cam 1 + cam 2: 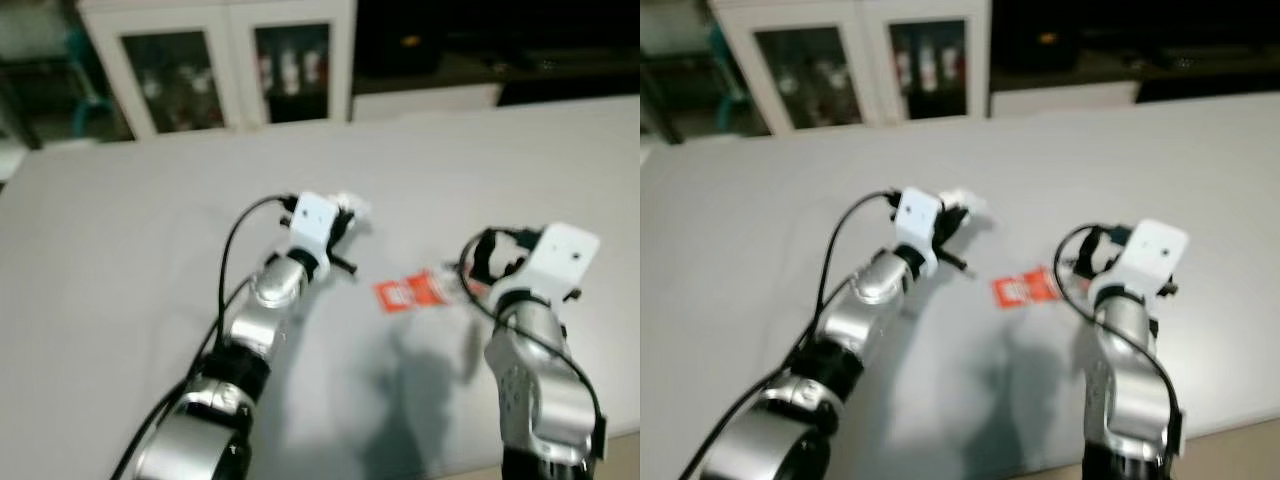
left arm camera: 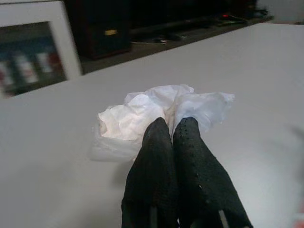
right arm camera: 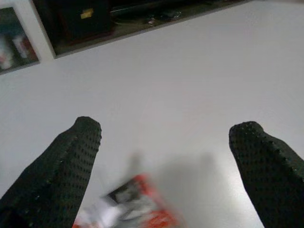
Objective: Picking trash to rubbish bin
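Observation:
A crumpled white tissue hangs above the grey table, and my left gripper is shut on its near edge. In the left eye view the same tissue peeks out past the left wrist. A red and white wrapper lies flat on the table between the two arms. My right gripper is open just above the wrapper, its fingers spread wide to either side of it, not touching.
A white cabinet with glass doors stands beyond the table's far edge, with dark shelving to its right. The table's near edge shows at the lower right.

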Controlling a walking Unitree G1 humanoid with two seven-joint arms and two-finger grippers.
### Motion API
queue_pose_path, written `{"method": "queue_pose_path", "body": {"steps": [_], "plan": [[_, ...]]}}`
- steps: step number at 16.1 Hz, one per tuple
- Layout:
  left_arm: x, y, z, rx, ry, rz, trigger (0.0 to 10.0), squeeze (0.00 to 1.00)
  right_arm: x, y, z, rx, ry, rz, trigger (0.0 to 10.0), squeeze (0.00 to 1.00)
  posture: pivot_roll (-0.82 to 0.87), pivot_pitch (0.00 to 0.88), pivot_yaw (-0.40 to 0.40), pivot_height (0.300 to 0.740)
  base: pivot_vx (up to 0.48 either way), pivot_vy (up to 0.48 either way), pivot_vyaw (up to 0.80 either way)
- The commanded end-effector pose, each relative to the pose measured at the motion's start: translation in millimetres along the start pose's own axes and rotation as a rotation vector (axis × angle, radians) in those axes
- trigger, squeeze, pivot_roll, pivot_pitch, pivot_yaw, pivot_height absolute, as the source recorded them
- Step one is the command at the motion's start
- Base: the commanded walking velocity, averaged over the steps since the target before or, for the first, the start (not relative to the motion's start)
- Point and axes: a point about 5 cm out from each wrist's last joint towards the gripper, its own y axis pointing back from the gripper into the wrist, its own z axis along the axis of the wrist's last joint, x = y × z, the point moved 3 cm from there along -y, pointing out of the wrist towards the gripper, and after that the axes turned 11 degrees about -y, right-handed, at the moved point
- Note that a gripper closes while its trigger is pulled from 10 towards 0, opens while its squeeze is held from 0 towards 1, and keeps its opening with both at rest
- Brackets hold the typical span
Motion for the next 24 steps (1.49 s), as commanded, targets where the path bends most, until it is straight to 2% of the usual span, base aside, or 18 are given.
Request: {"method": "queue_pose_path", "body": {"steps": [1,3,6,10,14,17,24], "plan": [[2.3,1.4,-1.7,0.007,0.003,0.002,0.0,0.0,-0.6,1.9,-8.6,0.045,-0.035,-0.017,10.0,0.0,0.07,0.095,0.017,0.74,0.0,0.0,0.0],[3.8,3.2,-4.2,0.018,-0.005,0.0,0.0,0.0,1.0,0.1,-12.3,0.064,0.005,-0.001,10.0,0.0,0.08,0.104,0.021,0.74,0.0,0.0,0.0],[7.3,5.3,-4.1,0.019,-0.015,-0.006,0.0,0.0,-2.0,-0.1,-23.3,0.114,0.003,-0.036,10.0,0.0,0.09,0.124,0.034,0.74,0.0,0.0,0.0],[10.0,7.8,-6.3,0.03,-0.033,-0.02,0.0,0.0,1.6,-0.3,-31.5,0.142,-0.011,-0.037,10.0,0.0,0.09,0.144,0.05,0.74,0.0,0.0,0.0],[5.0,8.8,-6.0,0.035,-0.044,-0.053,0.0,0.0,1.8,-12.5,-43.8,0.185,-0.1,-0.031,10.0,0.0,0.1,0.159,0.065,0.74,0.0,0.0,0.0],[4.7,9.5,-5.7,0.036,-0.046,-0.06,0.0,0.0,-3.1,-19.4,-46.7,0.204,-0.096,-0.04,10.0,0.0,0.11,0.163,0.067,0.74,0.0,0.0,0.0],[3.4,12.1,-7.1,0.045,-0.047,-0.071,0.0,0.0,-7.2,-21.6,-59.3,0.244,-0.229,-0.078,10.0,0.0,0.11,0.166,0.067,0.74,0.0,0.0,0.0]]}}
